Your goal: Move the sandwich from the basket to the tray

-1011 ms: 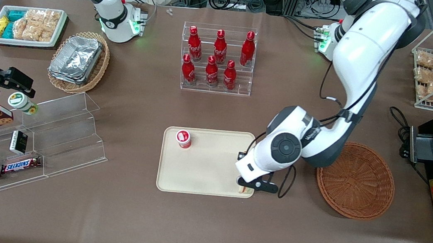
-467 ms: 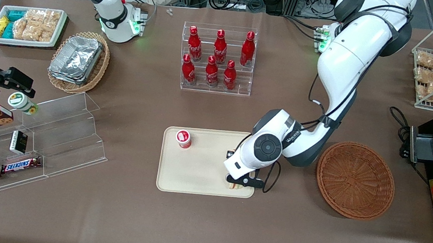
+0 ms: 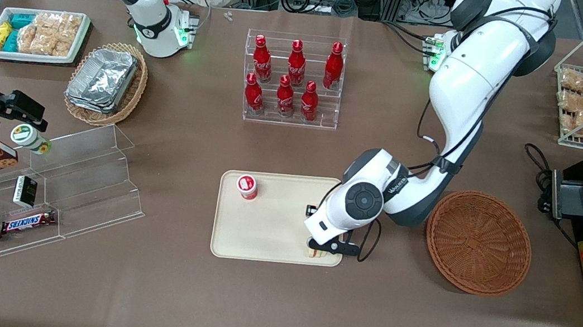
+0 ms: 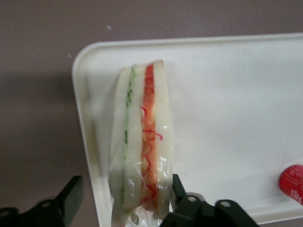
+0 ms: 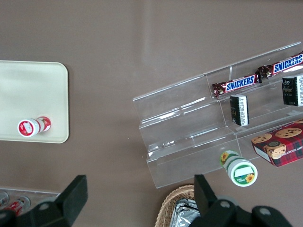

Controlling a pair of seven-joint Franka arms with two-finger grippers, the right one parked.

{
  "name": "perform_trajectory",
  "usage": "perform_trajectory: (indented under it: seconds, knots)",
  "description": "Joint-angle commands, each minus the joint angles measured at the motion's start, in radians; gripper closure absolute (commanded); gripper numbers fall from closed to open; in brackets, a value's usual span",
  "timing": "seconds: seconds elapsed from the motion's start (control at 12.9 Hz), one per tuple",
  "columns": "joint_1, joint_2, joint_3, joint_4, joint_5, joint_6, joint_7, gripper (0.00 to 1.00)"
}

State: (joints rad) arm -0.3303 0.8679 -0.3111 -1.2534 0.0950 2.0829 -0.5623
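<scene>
1. Left wrist view showed the sandwich [image 4: 141,142] lying in the tray [image 4: 227,118] corner, its long axis running straight out from the gripper [image 4: 125,198].
2. The fingers [image 4: 71,196] stood apart, one touching the wrap, one clear.
3. The basket [image 3: 478,242] sat beside the tray, empty.

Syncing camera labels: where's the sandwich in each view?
Front view: sandwich on the tray corner nearest the basket, under the gripper.
Left wrist view: sandwich on edge between the fingers, over the tray corner.
Right wrist view: not in it.
Shared landmark: the tray.
</scene>
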Motion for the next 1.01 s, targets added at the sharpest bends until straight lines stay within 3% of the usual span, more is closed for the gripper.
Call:
perform_trajectory:
  seconds: [0.0,0.31,0.54,0.78,0.93]
  knots:
    - [0.0,-0.097,0.053,-0.027,0.019,-0.026,-0.021,0.0]
    - [0.031,-0.252,0.211,-0.044,0.015,-0.067,-0.011,0.0]
    - [0.135,-0.363,0.216,-0.066,0.008,-0.151,0.001,0.0]
    - [0.23,-0.505,0.213,-0.189,-0.012,-0.182,0.093,0.0]
    - [0.299,-0.616,0.214,-0.3,-0.081,-0.187,0.181,0.0]
